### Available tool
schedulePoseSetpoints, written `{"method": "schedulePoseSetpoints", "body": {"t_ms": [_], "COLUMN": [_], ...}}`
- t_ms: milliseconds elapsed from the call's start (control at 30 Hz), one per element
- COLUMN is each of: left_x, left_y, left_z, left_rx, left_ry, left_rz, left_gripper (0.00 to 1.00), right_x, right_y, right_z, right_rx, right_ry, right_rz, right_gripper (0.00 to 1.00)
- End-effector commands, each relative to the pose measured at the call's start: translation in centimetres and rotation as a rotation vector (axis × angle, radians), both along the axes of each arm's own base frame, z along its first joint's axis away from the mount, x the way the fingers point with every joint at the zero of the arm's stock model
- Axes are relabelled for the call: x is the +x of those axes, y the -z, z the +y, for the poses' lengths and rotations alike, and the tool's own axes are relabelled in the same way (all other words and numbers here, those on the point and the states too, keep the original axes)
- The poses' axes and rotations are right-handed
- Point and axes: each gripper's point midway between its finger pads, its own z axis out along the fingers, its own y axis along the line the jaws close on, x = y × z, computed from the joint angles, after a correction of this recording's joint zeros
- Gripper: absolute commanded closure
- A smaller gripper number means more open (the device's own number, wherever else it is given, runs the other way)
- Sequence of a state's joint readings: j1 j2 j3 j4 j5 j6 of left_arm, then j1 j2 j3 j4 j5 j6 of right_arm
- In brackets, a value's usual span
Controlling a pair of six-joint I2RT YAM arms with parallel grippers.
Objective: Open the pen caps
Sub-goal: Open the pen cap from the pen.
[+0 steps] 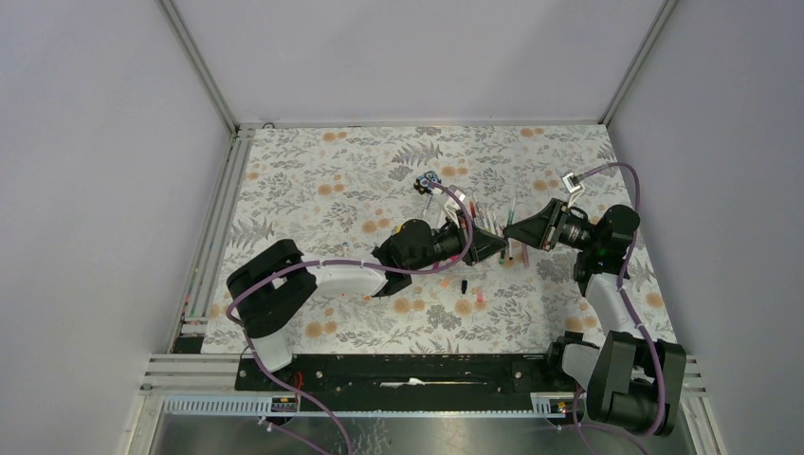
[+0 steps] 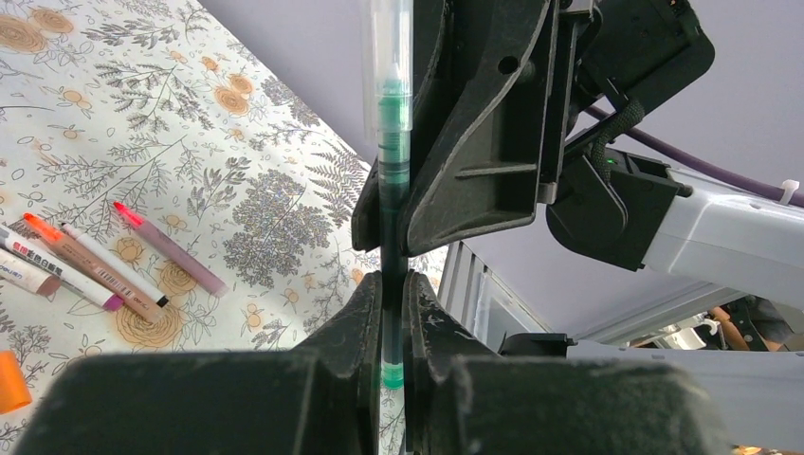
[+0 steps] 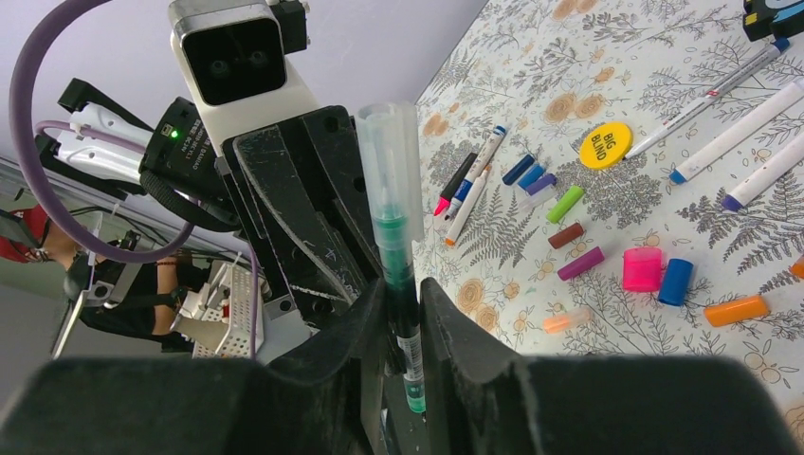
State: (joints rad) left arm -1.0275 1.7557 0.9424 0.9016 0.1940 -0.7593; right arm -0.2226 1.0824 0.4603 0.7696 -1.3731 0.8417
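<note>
1. Clear cap is seated on the end of the green pen, w/ the green tip showing through it. The pen is up in the air btwn the two claws, over the right-centre of the table.
2. L gripper: jaws pinched tight on the pen's dark barrel, below the cap.
3. R gripper: jaws stand close on either side of the same barrel. Can't tell if the pads actually press it.
4. In the top view the two claws meet nose to nose.
5. Loose caps on the cloth, right wrist view, 10 in full view: 3 blue, 1 violet, 1 lime, 1 brown, 1 magenta, 1 fat pink, 1 orange, 1 pale.
6. Lying pens, same view: 3 bunched just beside the two small blue caps, and 3 more fanned at the right.
7. One yellow disc lies btwn those two pen groups. One black-and-blue block is at the top corner.
8. Cloth: pale, printed w/ grey ferns & orange flowers, and it covers the tabletop.
9. Walls: plain grey-lilac on 3 sides, w/ metal posts at the back corners. A black rail runs along the near edge by the arm bases.
</note>
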Motion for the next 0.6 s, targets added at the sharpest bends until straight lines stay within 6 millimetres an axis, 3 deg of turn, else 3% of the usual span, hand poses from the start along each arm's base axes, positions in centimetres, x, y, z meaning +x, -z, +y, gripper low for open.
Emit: {"method": "schedulePoseSetpoints", "body": {"t_ms": [0,100,233,267,400,567], "left_x": [-0.3,-0.3,-0.3,-0.3,-0.2,-0.1], "left_y": [-4.3,-4.3,-4.4,-4.3,-4.3,-4.5], "left_z": [-0.8,-0.9,-1.1,-1.1,-0.7,1.7], "left_rx": [-0.107,-0.098,-0.09,-0.084,-0.035,0.036], "left_ry": [0.01,0.012,0.017,0.018,0.007,-0.055], "left_rz": [-0.09,-0.096,-0.1,-0.098,-0.121,-0.204], "left_gripper": [0.98,0.95,0.85,0.79,0.5,0.17], "right_x": [0.0,-0.2,-0.3,-0.3,-0.4,-1.0], "right_y": [-0.3,-0.3,-0.1,-0.1,-0.1,0.2], "right_z": [0.2,0.4,0.5,0.6,0.6,0.6], "right_rx": [-0.018,-0.021,-0.025,-0.026,-0.039,-0.067], "right_ry": [-0.01,-0.024,-0.042,-0.047,-0.062,-0.106], "right_rz": [-0.065,-0.071,-0.072,-0.073,-0.09,-0.136], "right_gripper": [0.75,0.78,0.94,1.0,1.0,1.0]}}
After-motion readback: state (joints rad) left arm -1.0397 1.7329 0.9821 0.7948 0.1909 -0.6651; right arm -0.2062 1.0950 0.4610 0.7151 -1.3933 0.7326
